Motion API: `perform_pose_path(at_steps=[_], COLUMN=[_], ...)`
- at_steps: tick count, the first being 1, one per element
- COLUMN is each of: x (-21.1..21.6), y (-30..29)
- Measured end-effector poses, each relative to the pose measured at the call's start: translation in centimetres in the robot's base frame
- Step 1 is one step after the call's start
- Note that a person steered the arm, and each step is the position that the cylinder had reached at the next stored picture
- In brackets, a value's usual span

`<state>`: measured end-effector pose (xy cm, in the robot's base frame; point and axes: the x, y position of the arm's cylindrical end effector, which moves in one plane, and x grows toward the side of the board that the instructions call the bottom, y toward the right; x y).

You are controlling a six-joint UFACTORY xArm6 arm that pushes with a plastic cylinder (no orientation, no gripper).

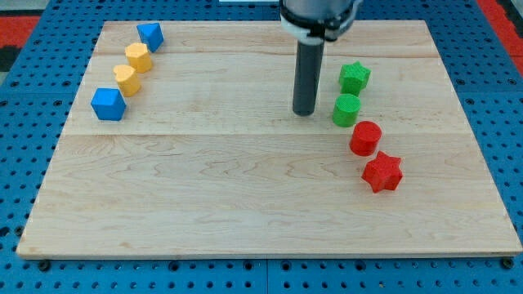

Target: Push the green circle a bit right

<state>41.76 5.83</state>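
Observation:
The green circle (pixel 346 109) stands on the wooden board (pixel 245 188) at the view's right of centre. My tip (pixel 305 112) rests on the board just to the view's left of the green circle, with a small gap between them. A green star (pixel 354 77) sits just above the circle. A red circle (pixel 365 138) sits just below and to the right of it, close to touching.
A red star (pixel 382 172) lies below the red circle. At the view's upper left, a diagonal row holds a blue block (pixel 150 35), two yellow blocks (pixel 138 57) (pixel 126 79) and a blue cube (pixel 108 104). The board lies on a blue pegboard surface.

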Motion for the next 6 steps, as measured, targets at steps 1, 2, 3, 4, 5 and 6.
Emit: perform_pose_path(at_steps=[1,2,3,4,5,6], x=[0.9,0.4,0.5,-0.6,-1.1,-1.1], y=[2.4,4.3,3.0,2.1,4.6,5.8])
